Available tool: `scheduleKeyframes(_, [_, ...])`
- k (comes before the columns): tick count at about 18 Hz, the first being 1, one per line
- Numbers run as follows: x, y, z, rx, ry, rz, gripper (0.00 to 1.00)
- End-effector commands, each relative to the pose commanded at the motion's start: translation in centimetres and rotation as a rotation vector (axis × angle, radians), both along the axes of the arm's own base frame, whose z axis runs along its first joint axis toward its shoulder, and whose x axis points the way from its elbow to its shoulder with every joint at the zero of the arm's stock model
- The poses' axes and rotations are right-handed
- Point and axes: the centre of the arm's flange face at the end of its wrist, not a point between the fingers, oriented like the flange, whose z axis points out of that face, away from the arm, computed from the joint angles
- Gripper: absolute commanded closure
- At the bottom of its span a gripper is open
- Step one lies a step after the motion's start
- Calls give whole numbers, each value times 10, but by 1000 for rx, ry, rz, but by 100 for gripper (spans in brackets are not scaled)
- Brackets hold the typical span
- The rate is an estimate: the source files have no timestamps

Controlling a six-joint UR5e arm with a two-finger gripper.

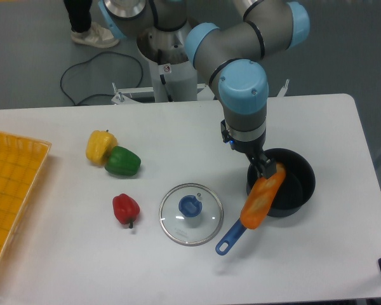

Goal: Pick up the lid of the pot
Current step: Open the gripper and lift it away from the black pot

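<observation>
The pot lid (192, 232) lies flat on the table near the middle, a clear disc with a pale rim and a round blue knob (190, 205) on top. To its upper right, my gripper (267, 169) points down over the black pot (299, 202), apart from the lid. Its fingertips overlap the upper end of a long orange object (261, 199), and whether they hold it or how far apart they stand cannot be made out.
A blue handle (230, 239) extends down-left from the orange object, close to the lid's right side. Left of the lid lies a red pepper (125, 208); farther back are green (122, 162) and yellow (100, 147) ones. A yellow-orange crate (11, 184) stands at the left edge.
</observation>
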Motion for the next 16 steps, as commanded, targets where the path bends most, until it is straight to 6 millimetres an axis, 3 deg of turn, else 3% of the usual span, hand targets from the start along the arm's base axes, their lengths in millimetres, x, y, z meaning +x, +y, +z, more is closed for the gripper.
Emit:
scheduleKeyframes(10, [6, 8, -5, 102, -72, 67, 0])
scheduleKeyframes(16, [10, -3, -10, 134, -110, 164, 0])
